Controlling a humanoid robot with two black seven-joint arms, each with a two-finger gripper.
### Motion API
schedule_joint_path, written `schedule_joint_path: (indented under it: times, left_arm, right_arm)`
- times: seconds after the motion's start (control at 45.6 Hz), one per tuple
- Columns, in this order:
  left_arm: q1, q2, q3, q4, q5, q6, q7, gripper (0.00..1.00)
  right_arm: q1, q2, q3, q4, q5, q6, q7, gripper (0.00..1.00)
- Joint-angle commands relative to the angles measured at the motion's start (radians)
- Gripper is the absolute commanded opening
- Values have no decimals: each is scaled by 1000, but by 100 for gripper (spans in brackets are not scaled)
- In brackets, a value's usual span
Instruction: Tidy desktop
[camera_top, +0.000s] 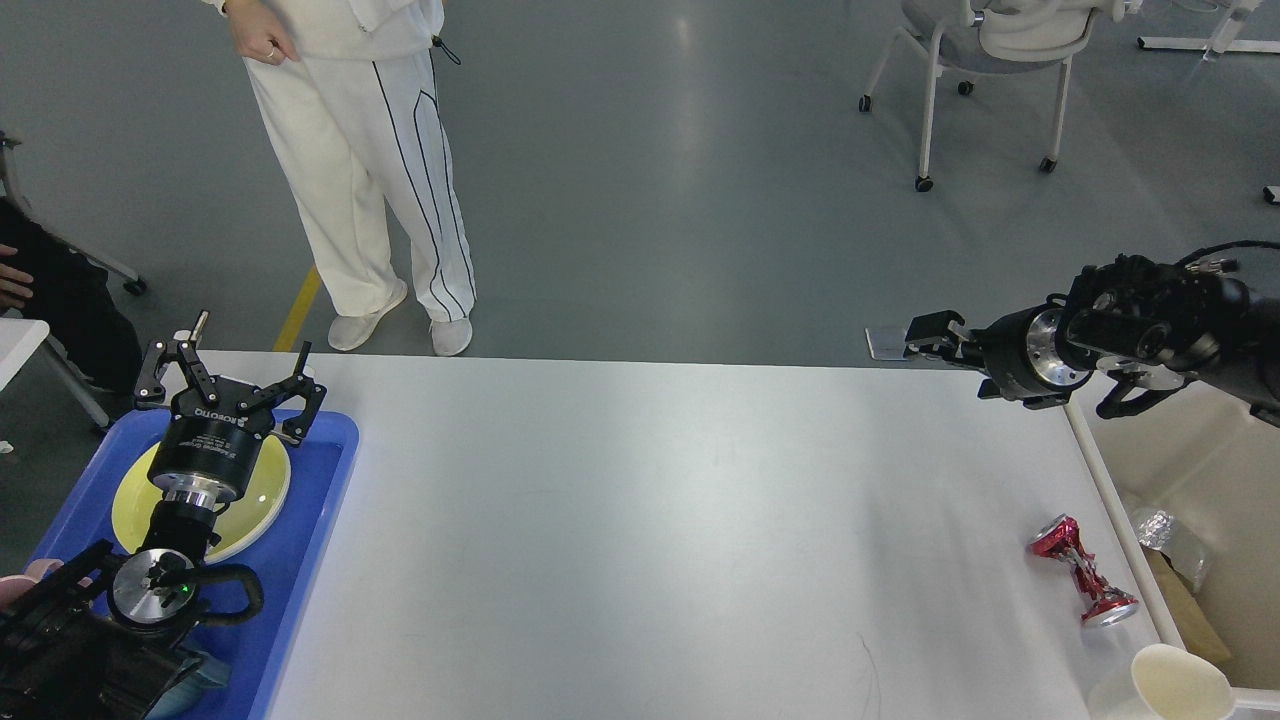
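Note:
The white-grey desktop (640, 520) fills the middle of the head view. A crushed red can (1083, 583) lies on it near the right edge, and a cream paper cup (1178, 684) stands at the front right corner. My left gripper (228, 375) hangs open and empty over the far end of a blue tray (315, 520) that holds a yellow plate (260, 495). My right gripper (925, 338) points left above the desktop's far right edge, well behind the can. It looks dark, but its open fingers can be told apart.
A cream-white bin (1100, 470) stands off the right edge, with crumpled foil (1155, 525) and brown cardboard (1185, 600) inside. A person in white (370, 180) stands just beyond the far edge. A wheeled chair (990, 60) is at the back right.

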Motion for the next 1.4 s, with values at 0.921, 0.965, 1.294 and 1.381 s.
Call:
schedule_joint_path:
  times: [0.921,0.965,1.294,1.381]
  left_arm:
    - [0,0,0,0,0,0,0,97]
    - [0,0,0,0,0,0,0,97]
    - [0,0,0,1,0,0,0,97]
    - [0,0,0,1,0,0,0,97]
  right_arm:
    - [95,-558,-123,629,-374,-186,-14,100]
    - [94,-589,-131,628,-396,-186,-14,100]
    - [43,-762,-142,624,-425,-186,-12,100]
    - [39,-795,-142,621,-430,-186,-11,100]
